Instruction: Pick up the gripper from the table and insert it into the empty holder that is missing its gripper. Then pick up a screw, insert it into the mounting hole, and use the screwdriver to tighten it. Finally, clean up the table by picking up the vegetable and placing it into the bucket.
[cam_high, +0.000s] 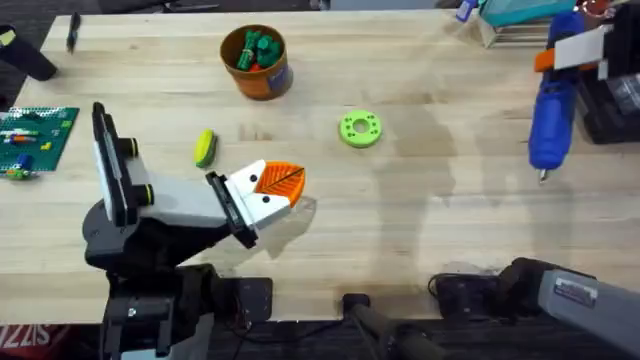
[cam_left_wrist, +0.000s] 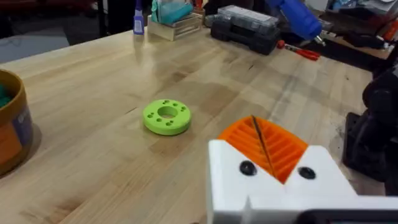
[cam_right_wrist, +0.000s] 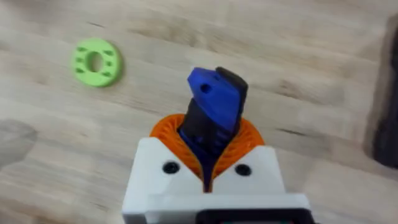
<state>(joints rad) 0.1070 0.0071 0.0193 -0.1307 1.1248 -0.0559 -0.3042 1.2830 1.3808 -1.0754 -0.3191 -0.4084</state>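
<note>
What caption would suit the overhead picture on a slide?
Right pincer grips the blue screwdriver at the table's far right; left pincer rests shut near the yellow vegetable.

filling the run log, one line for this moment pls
left gripper: shut, low over table | right gripper: holding screwdriver | vegetable: on table, not in bucket

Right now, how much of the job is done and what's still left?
Done: nothing I can confirm; whether the screw is tightened, I can't tell. In hand: the right gripper holds the blue screwdriver, so the screw step seems under way. Left: the yellow vegetable lies on the table near the shut left gripper, not yet in the orange bucket.
</note>
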